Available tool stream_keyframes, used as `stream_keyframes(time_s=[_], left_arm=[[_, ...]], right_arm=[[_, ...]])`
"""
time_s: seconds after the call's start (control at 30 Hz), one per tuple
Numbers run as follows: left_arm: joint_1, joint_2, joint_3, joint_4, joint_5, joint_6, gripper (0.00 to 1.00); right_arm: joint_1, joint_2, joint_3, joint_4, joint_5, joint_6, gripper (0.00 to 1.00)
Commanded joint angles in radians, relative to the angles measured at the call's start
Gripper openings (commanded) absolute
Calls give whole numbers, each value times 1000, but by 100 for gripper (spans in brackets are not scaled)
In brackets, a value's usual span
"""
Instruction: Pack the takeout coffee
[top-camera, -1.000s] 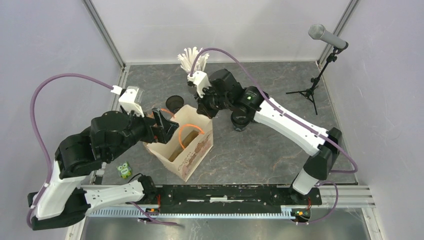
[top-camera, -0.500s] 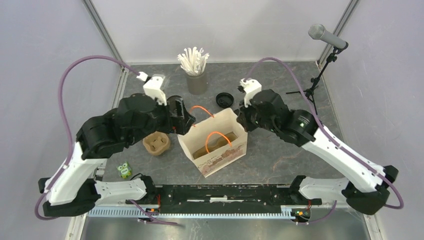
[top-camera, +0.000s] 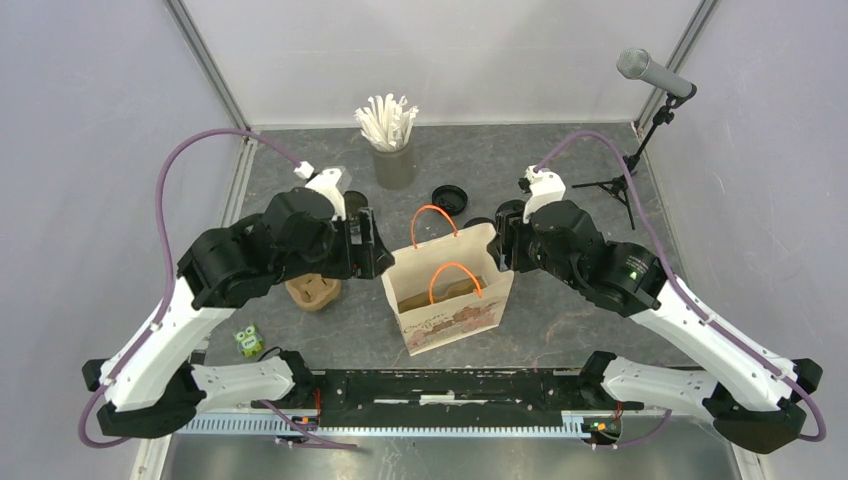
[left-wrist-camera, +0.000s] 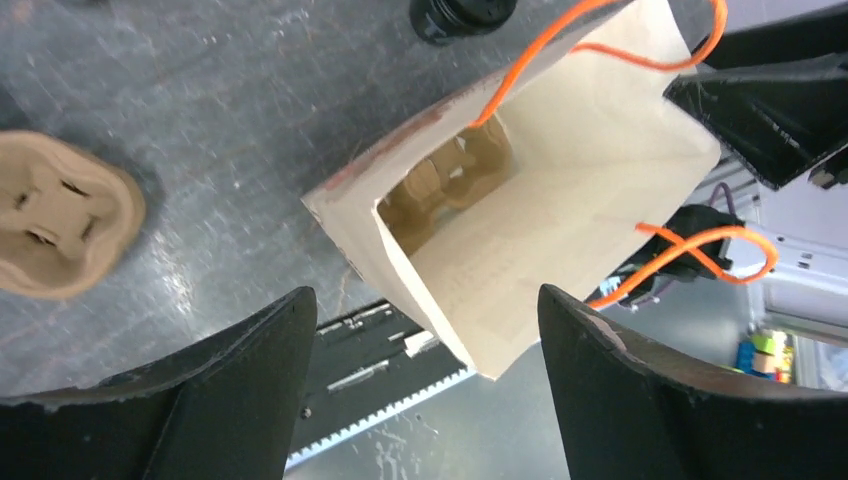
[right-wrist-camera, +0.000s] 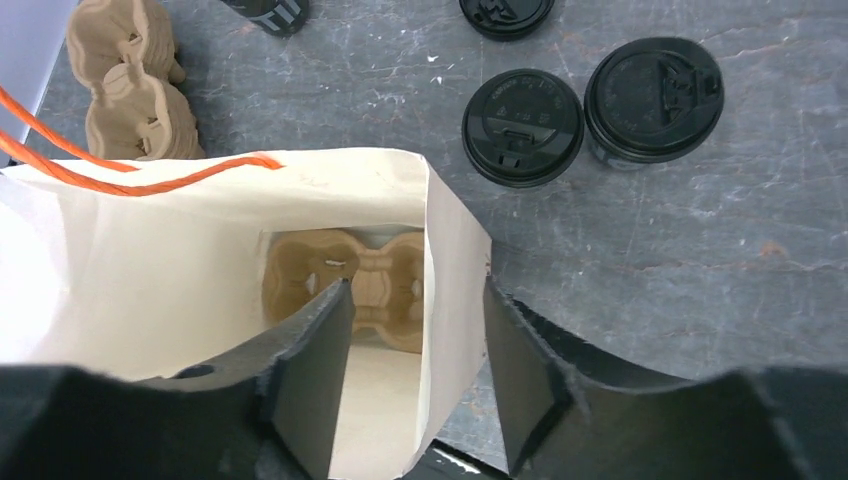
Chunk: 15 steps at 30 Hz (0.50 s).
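Two takeout coffee cups with black lids (right-wrist-camera: 522, 127) (right-wrist-camera: 652, 100) stand on the table just beyond the white paper bag (top-camera: 450, 300). The bag stands upright with orange handles, and a brown carrier (right-wrist-camera: 375, 280) lies in its bottom. My right gripper (right-wrist-camera: 415, 300) is open; its fingers straddle the bag's right wall without pinching it. At the bag's left side my left gripper (left-wrist-camera: 420, 300) is open, and the bag's near corner shows between its fingers. A loose black lid (top-camera: 449, 200) lies behind the bag.
A grey cup of white straws (top-camera: 393, 150) stands at the back. Brown carriers (top-camera: 312, 292) are stacked left of the bag, behind a small green toy (top-camera: 247, 340). A microphone on a tripod (top-camera: 655, 75) stands at the back right. Another black cup (right-wrist-camera: 265, 10) lies near the carriers.
The right gripper has opened and let go of the bag's right edge. The bag has shifted a little to the right. The left gripper has followed and narrowed slightly.
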Motion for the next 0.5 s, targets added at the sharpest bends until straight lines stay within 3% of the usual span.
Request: stream_keyframes(time_s=[0.0,0.3,0.4,0.47], left_arm=[[5,-58,-70,12,136,-122,84],[5,-27,-185,99,238,-145,58],[6,10,-182,124,223,-95,42],[16,35,-164,125,185,-66,25]], right_arm=[[-1,1,73,28,48,-43,60],[-2,-3,146,124,93,-242,82],[-3,1,160,145,106,-293,88],[-2,7,167,164,89,-330,92]])
